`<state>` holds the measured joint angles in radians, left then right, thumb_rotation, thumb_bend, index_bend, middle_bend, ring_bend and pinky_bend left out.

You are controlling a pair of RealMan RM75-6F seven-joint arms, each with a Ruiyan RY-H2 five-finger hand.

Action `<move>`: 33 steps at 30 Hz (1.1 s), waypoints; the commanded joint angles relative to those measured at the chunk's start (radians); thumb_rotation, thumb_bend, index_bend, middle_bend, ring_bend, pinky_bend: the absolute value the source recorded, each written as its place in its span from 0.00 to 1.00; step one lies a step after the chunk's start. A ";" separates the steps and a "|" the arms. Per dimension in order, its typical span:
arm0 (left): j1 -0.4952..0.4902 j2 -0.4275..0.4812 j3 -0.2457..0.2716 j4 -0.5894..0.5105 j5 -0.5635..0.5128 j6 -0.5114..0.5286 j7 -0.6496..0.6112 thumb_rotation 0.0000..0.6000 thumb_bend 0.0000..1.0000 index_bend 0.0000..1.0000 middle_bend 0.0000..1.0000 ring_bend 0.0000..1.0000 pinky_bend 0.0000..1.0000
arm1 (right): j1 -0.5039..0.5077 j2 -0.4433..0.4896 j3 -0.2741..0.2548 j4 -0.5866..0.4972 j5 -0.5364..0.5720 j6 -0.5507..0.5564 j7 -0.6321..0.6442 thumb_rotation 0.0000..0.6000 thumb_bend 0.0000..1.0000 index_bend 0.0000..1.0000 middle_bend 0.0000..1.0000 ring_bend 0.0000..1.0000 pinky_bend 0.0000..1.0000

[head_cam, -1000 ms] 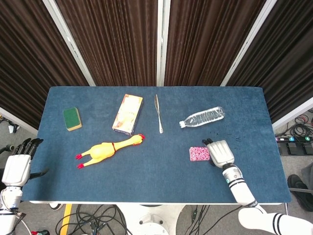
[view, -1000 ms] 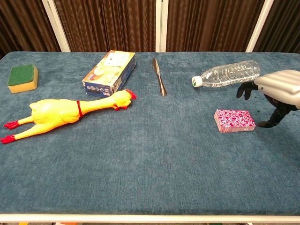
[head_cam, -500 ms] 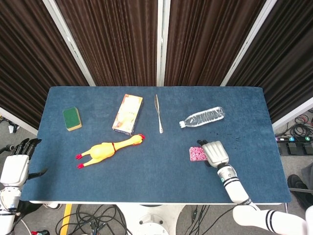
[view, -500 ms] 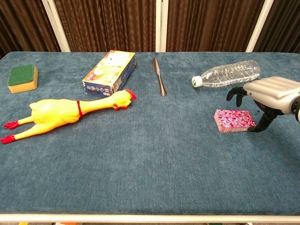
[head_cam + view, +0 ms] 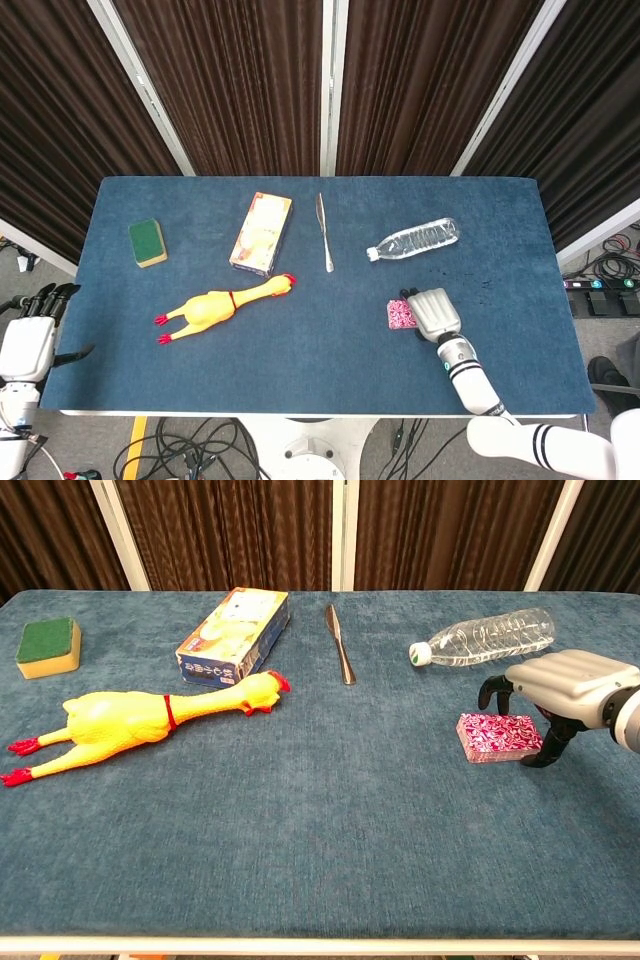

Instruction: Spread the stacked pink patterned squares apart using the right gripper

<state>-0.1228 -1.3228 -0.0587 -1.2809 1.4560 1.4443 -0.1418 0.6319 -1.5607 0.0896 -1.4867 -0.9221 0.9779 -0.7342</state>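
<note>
Fingers (image 5: 490,688) of my right hand (image 5: 560,680) curl, spread, over the pink squares (image 5: 498,736), thumb beside the stack's right edge, not gripping.

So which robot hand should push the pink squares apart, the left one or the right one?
The right hand. It hangs just above the pink squares, fingers curled down around them. The left hand is off the table's far left edge, with the rubber chicken in between.

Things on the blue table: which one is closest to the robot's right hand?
The pink patterned stack. The right hand arches directly over its right end, while the water bottle lies farther back and everything else sits well to the left.
</note>
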 commanded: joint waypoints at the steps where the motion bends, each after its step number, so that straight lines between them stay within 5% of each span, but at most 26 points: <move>1: 0.001 -0.001 0.000 0.004 0.000 0.001 -0.004 1.00 0.03 0.14 0.14 0.08 0.18 | 0.005 -0.005 0.000 0.004 0.004 0.003 -0.002 1.00 0.10 0.26 0.32 0.74 0.90; 33: 0.003 -0.001 0.001 0.015 0.009 0.002 -0.021 1.00 0.03 0.14 0.14 0.08 0.18 | 0.034 -0.038 -0.024 0.037 0.018 0.029 -0.008 1.00 0.12 0.32 0.33 0.74 0.90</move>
<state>-0.1194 -1.3237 -0.0574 -1.2660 1.4646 1.4464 -0.1632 0.6660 -1.5989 0.0657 -1.4499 -0.9040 1.0067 -0.7426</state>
